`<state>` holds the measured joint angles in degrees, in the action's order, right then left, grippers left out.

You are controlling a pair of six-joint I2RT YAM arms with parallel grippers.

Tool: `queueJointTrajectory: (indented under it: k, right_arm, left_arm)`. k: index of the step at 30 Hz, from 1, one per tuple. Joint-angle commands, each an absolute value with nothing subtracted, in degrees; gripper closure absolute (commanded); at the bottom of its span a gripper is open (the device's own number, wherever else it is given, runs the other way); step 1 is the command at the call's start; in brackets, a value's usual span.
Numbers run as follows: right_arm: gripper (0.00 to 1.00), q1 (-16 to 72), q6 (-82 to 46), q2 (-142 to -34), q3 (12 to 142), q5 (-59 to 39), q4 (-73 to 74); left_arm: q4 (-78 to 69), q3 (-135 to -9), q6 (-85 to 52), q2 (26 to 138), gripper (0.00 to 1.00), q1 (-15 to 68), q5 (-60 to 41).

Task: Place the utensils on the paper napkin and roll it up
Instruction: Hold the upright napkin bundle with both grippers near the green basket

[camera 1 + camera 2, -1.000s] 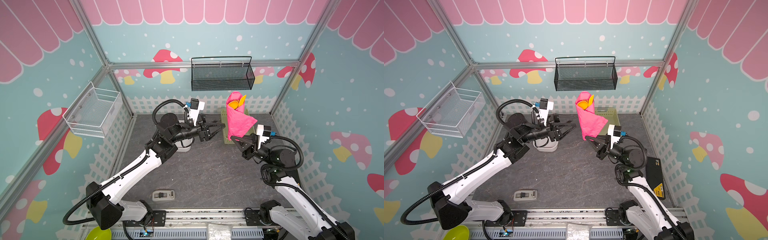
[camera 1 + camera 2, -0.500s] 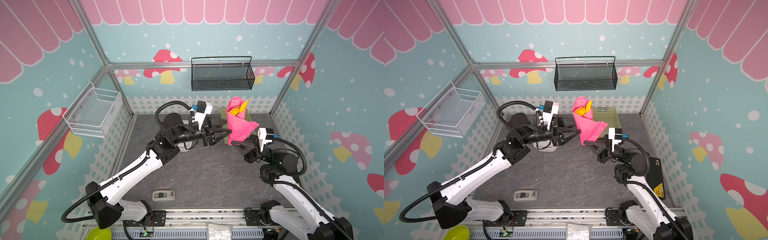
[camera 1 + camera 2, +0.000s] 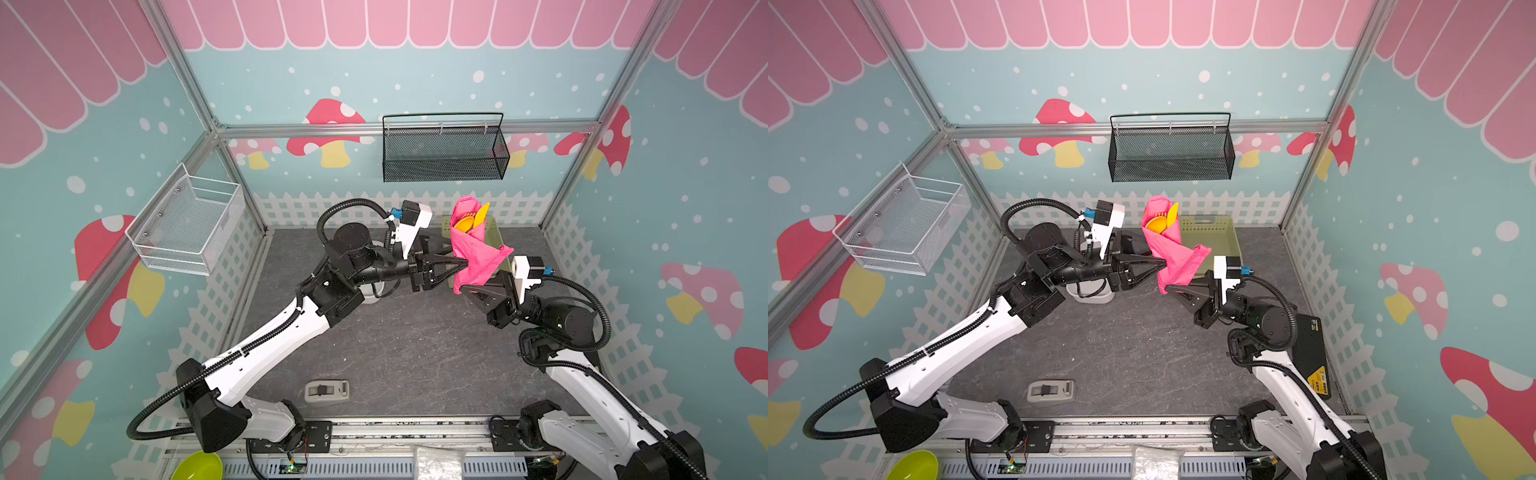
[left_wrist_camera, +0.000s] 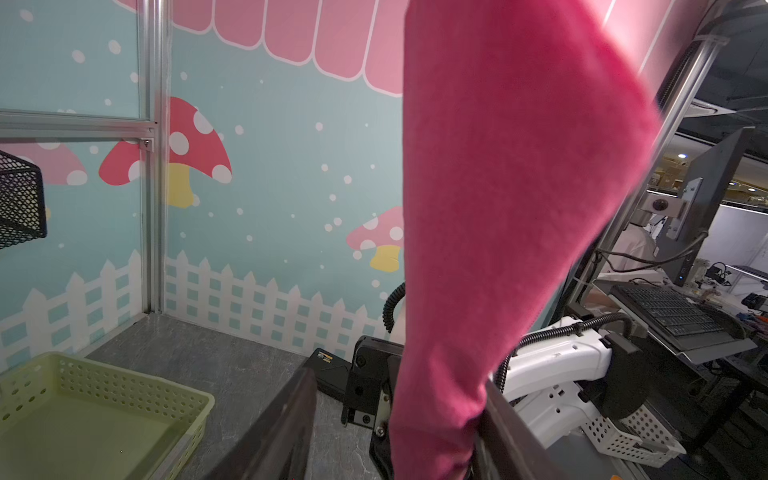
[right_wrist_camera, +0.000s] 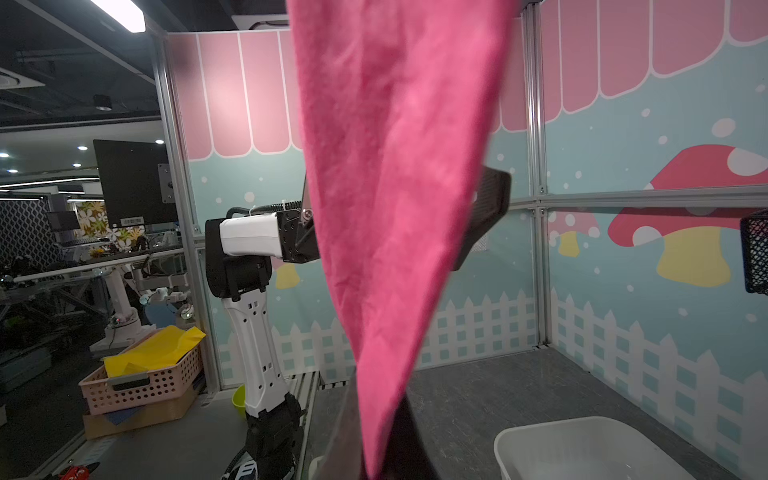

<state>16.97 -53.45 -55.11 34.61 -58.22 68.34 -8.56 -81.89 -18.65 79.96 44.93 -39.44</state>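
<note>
Pinching the paper napkin (image 3: 478, 259) by its lower tip, the right tool (image 3: 462, 286) holds it upright off the surface (image 3: 395, 353), utensils (image 3: 470, 220) poking out above. The left tool (image 3: 459, 262) straddles it just above, jaws spread. Soft, light paper likely unrolls; squeeze where handles stiffen it.

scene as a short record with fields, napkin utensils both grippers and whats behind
paper napkin: rolled into a cone, held upright in the air
utensils: orange, poking out of the cone's top
right gripper: shut on the napkin's bottom tip
left gripper: open, jaws either side of the napkin just above
green tray: behind the napkin
</note>
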Motion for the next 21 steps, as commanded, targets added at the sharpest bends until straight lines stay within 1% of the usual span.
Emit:
queueJointTrajectory:
  k: [1,9,14,21]
  right_arm:
    - [1.00,17.57,-54.54,-55.37,36.69,-59.78,72.11]
    - [1.00,17.75,-54.76,-55.55,36.28,-59.40,72.55]
    - [1.00,17.83,-54.50,-55.37,35.98,-58.22,72.53]
    - [1.00,17.84,-52.41,-54.78,35.85,-56.68,69.15]
  left_arm:
    - [-7.40,-84.01,-16.87,81.00,0.41,45.44,-39.76]
    - [-7.05,-86.26,-16.96,83.01,0.41,45.79,-40.26]
    - [-7.52,-86.63,-17.33,83.41,0.44,46.02,-39.46]
    - [-12.47,-85.98,-20.65,84.19,0.45,46.06,-40.00]
